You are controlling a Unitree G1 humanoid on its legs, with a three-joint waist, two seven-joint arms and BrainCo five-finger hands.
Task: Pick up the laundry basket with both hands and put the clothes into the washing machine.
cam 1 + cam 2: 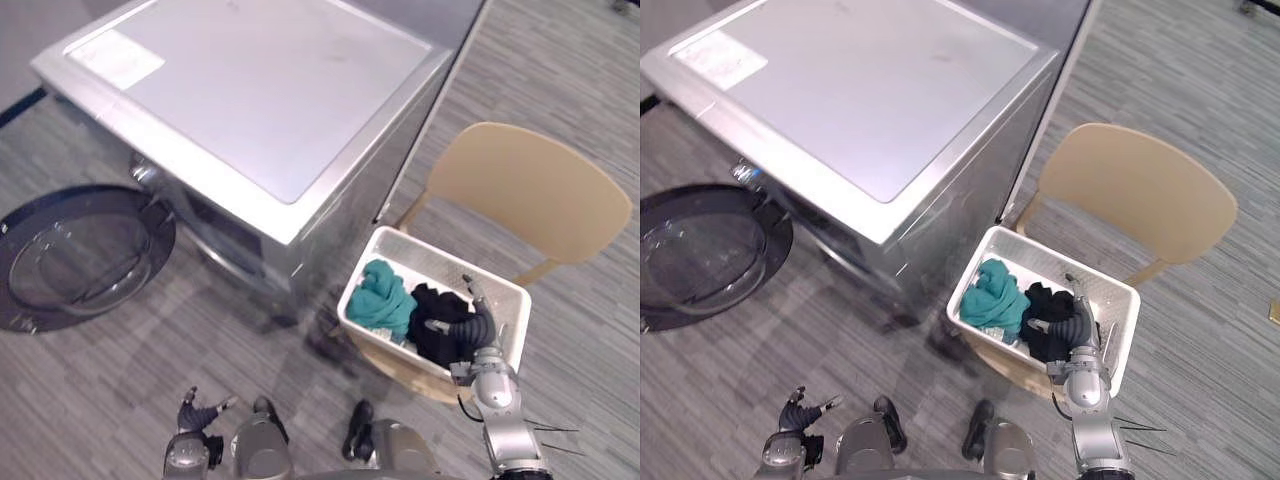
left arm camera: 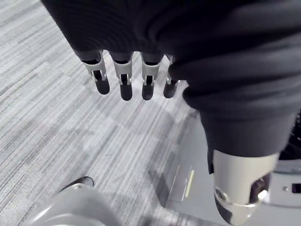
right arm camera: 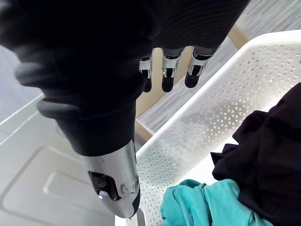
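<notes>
Basket [image 1: 450, 262] ungripped | my right hand [image 1: 478, 330] at its 5 o'clock, fingers [image 3: 168, 77] released, maybe touching clothes [image 1: 385, 295] | left hand [image 1: 195, 415] released, 7 o'clock | curl both under opposite sides.

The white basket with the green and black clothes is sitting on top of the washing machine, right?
Not quite. The white basket with the teal clothes and black clothes sits on the wooden chair beside the washing machine, not on top of it. The left eye view shows this.
</notes>
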